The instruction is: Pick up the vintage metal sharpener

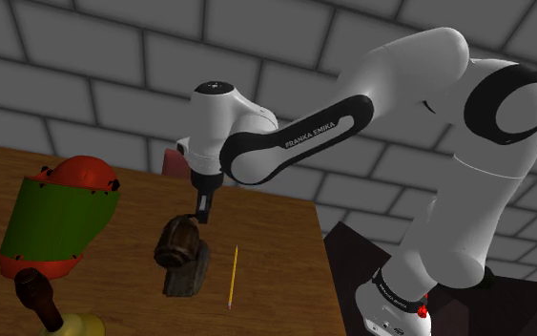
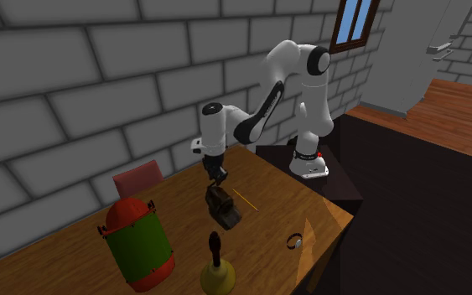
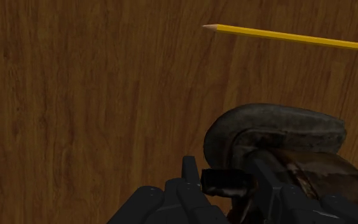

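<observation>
The sharpener is a dark, worn metal block with a rounded drum, standing on the wooden table. My black gripper comes down on its upper end. In the wrist view the two fingers stand close together and clasp a short dark knob of the sharpener between them. The sharpener's base still rests on the table.
A yellow pencil lies right beside the sharpener. A red helmet with a green visor and a hand bell stand nearby. A small ring-shaped object lies near the table's edge. A red chair back stands behind the table.
</observation>
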